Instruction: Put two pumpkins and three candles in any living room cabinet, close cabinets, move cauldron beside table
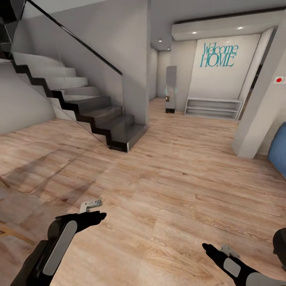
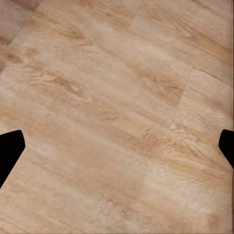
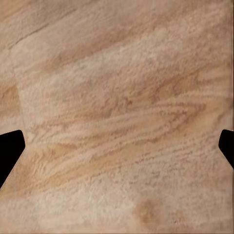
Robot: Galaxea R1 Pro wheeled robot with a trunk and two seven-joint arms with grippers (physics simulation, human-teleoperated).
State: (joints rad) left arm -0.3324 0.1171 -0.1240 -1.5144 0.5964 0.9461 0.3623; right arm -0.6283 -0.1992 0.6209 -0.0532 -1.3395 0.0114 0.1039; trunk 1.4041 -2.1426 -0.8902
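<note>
Wooden plank floor (image 1: 167, 174) stretches ahead of me in an open hall. My left gripper (image 1: 96, 211) hangs low over the floor at the lower left, open and empty. My right gripper (image 1: 216, 248) hovers at the lower right, also open and empty. In the left wrist view the dark fingertips (image 2: 9, 150) stand far apart at the picture's edges over bare planks. The right wrist view has its fingertips (image 3: 9, 151) equally wide apart above the floor.
A dark staircase (image 1: 99, 115) with a glass balustrade (image 1: 133, 99) rises at the left. Ahead, a low white shelf (image 1: 213, 108) stands under a wall reading "Welcome HOME" (image 1: 219, 55). A white column (image 1: 258, 119) and a blue object (image 1: 280, 149) stand at the right.
</note>
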